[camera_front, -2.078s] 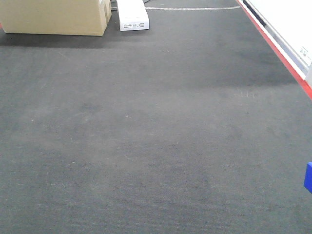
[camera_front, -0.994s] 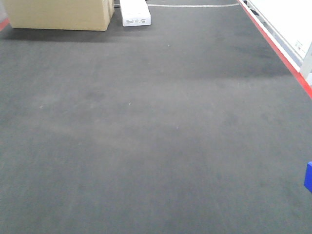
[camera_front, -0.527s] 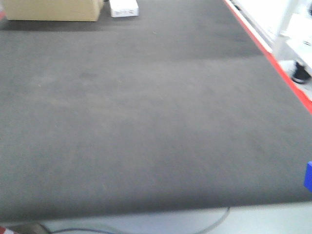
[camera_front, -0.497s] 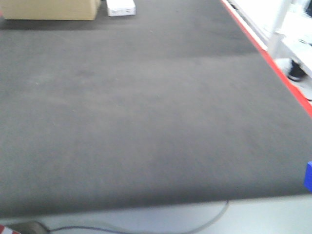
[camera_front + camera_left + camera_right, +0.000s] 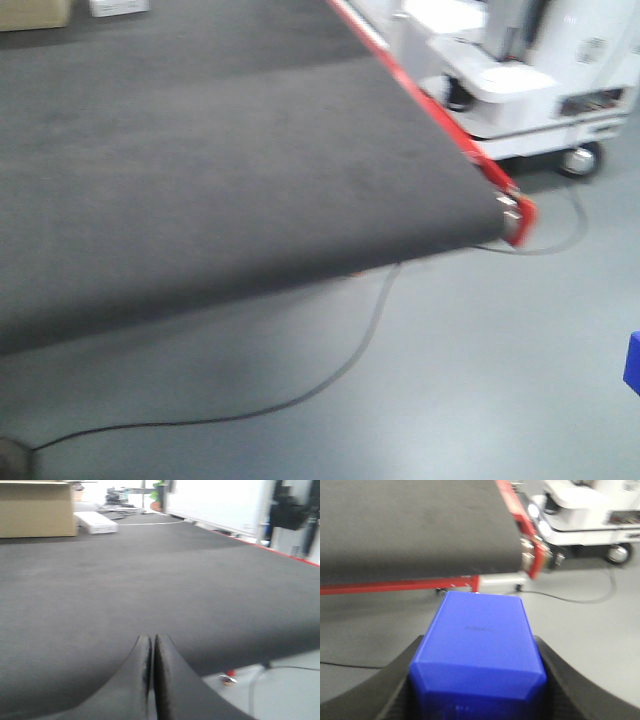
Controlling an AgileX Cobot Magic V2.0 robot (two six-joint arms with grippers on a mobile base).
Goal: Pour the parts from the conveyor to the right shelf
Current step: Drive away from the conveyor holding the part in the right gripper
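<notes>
My right gripper (image 5: 477, 690) is shut on a blue plastic bin (image 5: 479, 645), held between its two black fingers; the bin's bottom faces the right wrist camera. A corner of the blue bin (image 5: 632, 362) shows at the right edge of the front view. The dark conveyor belt (image 5: 200, 150) with its red side rail (image 5: 450, 135) lies ahead and to the left, its end over the grey floor. My left gripper (image 5: 152, 655) is shut and empty, above the belt (image 5: 150, 580). No parts show, and the right shelf is out of view.
A white wheeled machine (image 5: 520, 80) stands right of the conveyor. A black cable (image 5: 330, 370) runs across the grey floor under the belt's end. A cardboard box (image 5: 35, 510) and a white box (image 5: 97, 522) sit at the belt's far end.
The front view has swung right and away from the belt: the conveyor's end, floor, cable and white machine have come into view. The blue corner stays at the same place in the frame.
</notes>
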